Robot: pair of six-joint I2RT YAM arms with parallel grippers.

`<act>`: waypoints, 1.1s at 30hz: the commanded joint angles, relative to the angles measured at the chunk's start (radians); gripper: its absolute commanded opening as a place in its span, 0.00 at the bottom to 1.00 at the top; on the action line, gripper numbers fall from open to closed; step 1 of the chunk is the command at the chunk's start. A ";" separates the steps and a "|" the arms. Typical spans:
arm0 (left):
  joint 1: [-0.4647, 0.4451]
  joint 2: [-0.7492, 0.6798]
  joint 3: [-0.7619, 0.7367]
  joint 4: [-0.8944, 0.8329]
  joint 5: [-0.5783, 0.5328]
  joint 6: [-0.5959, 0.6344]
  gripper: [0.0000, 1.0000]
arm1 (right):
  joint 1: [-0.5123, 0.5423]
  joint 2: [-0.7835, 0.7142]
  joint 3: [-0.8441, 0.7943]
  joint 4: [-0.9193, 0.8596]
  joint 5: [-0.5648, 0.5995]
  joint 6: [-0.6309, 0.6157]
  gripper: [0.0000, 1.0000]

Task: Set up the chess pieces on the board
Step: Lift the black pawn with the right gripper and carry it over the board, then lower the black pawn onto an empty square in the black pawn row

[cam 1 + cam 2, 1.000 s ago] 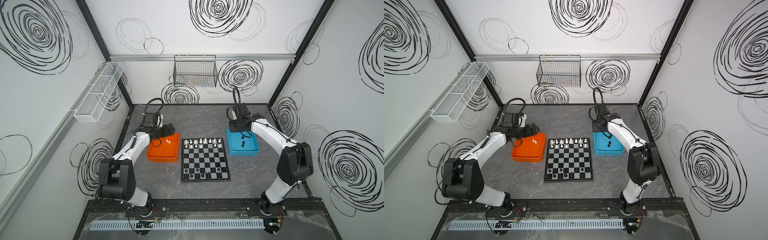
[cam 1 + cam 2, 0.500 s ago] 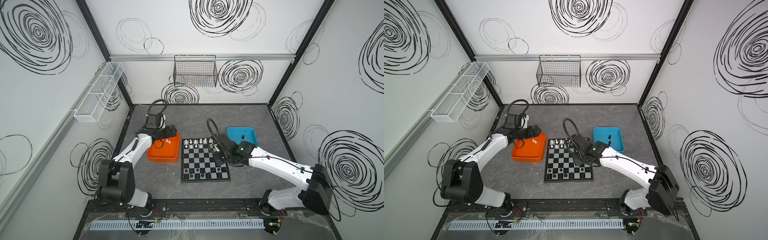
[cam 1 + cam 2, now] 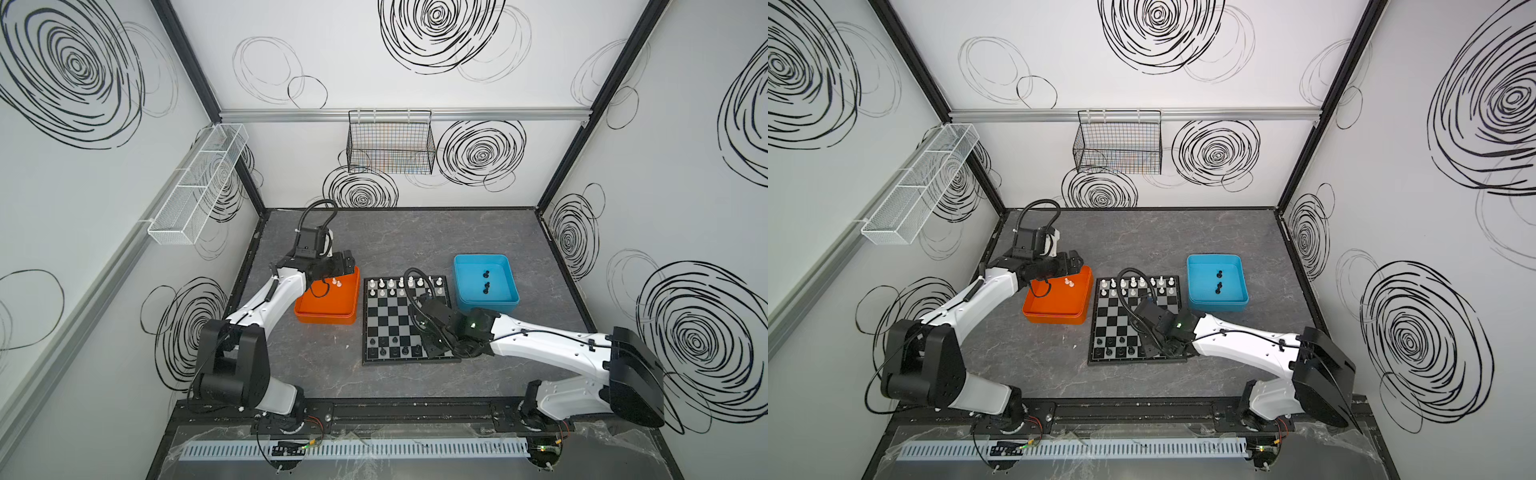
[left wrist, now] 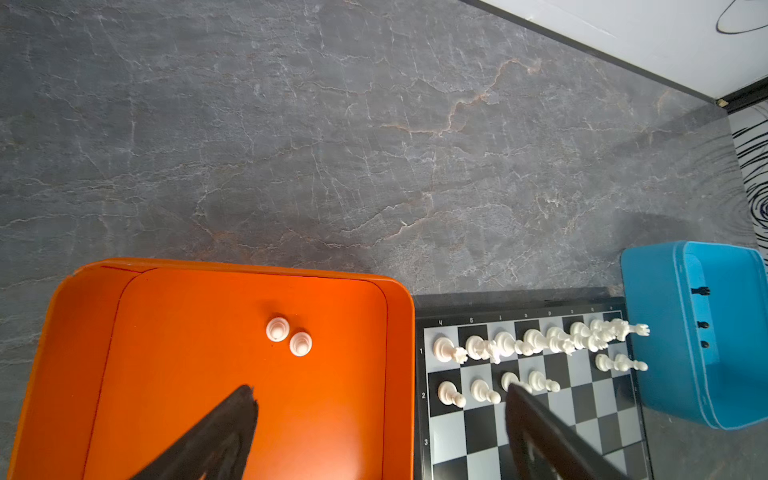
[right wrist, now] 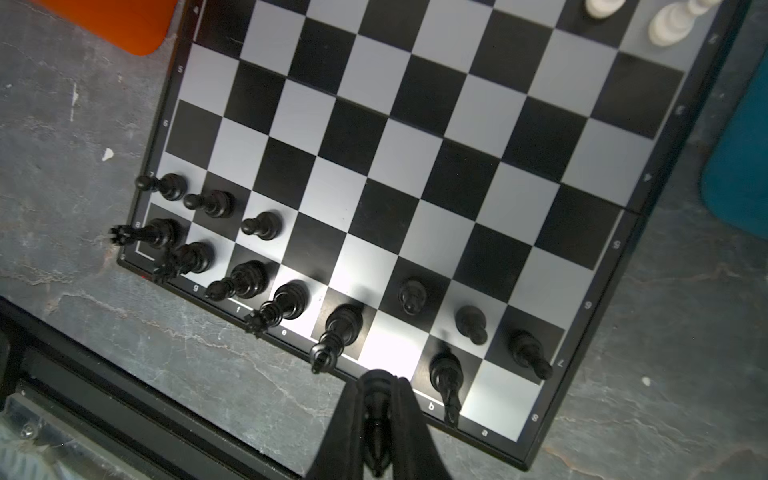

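The board (image 3: 386,320) lies mid-table, with white chess pieces (image 3: 401,284) on its far two rows and black ones (image 5: 249,278) on its near two rows. My right gripper (image 5: 376,399) is shut on a black piece (image 5: 376,415) and hangs over the board's near edge, above a free silver square beside a black piece (image 5: 446,376). My left gripper (image 4: 380,392) stands open above the orange tray (image 4: 187,415). Two white pawns (image 4: 289,336) sit in that tray, just beyond the fingertips (image 4: 248,399).
The orange tray (image 3: 328,307) touches the board's left side. The blue tray (image 3: 498,299) at the board's far right holds three black pieces (image 3: 486,284). A wire basket (image 3: 390,143) hangs on the back wall and a mesh shelf (image 3: 199,187) on the left wall.
My right arm has swung from the blue tray across to the board's near edge, carrying a black piece. My left gripper has stayed open over the orange tray, shifting only slightly.
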State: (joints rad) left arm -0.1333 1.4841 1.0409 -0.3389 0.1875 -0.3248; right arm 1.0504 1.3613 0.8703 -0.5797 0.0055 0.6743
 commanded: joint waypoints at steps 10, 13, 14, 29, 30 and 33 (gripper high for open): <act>-0.012 -0.012 -0.009 0.023 -0.016 0.009 0.96 | 0.002 0.000 -0.077 0.087 0.014 0.070 0.14; -0.014 -0.007 -0.007 0.019 -0.016 0.008 0.96 | 0.002 0.017 -0.074 0.089 0.014 0.070 0.14; -0.014 -0.006 -0.007 0.019 -0.016 0.008 0.96 | 0.001 0.019 -0.076 0.091 0.014 0.069 0.15; -0.017 0.004 -0.005 0.019 -0.014 0.009 0.96 | -0.013 0.058 -0.080 0.107 -0.004 0.055 0.15; -0.017 0.004 -0.005 0.018 -0.015 0.008 0.96 | -0.013 0.062 -0.080 0.109 -0.004 0.055 0.15; -0.017 0.007 -0.005 0.018 -0.013 0.006 0.96 | -0.013 0.067 -0.081 0.116 -0.007 0.054 0.15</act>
State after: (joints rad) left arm -0.1436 1.4849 1.0409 -0.3405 0.1795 -0.3248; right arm 1.0405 1.4155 0.7990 -0.4835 -0.0082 0.7219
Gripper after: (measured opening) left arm 0.960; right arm 0.156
